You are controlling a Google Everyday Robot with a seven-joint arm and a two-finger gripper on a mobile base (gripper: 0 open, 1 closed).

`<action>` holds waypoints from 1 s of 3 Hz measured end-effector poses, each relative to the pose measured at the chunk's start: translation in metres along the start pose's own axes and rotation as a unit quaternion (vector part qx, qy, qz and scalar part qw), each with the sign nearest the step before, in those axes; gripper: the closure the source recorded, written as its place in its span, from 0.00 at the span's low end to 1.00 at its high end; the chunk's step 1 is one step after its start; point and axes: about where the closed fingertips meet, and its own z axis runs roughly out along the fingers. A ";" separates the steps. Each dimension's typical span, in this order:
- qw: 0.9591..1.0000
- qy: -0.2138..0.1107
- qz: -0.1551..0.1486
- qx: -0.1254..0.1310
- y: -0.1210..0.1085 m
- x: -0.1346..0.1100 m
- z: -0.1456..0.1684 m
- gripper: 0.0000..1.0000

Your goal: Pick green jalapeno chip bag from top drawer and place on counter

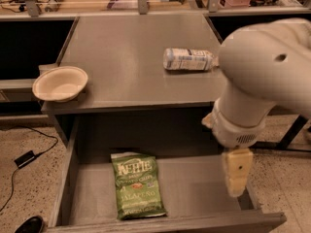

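Observation:
The green jalapeno chip bag [137, 184] lies flat in the open top drawer [63, 178], left of its middle, with the white "Kettle" lettering facing up. My gripper [236, 188] hangs from the big white arm [262, 81] over the right part of the drawer, well to the right of the bag and apart from it. It holds nothing that I can see. The grey counter [126, 57] lies above and behind the drawer.
A clear plastic bottle with a white label [188, 59] lies on its side on the counter at the right. A cream paper bowl [60, 83] sits on the counter's left edge. A cable and a black adapter [24, 158] lie on the floor at the left.

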 end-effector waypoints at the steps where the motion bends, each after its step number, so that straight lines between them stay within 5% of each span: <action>1: 0.988 -0.029 -0.151 -0.004 0.012 -0.062 0.037 0.00; 2: 0.981 -0.028 -0.192 0.001 0.012 -0.064 0.036 0.00; 3: 0.981 -0.025 -0.193 -0.001 0.012 -0.065 0.037 0.00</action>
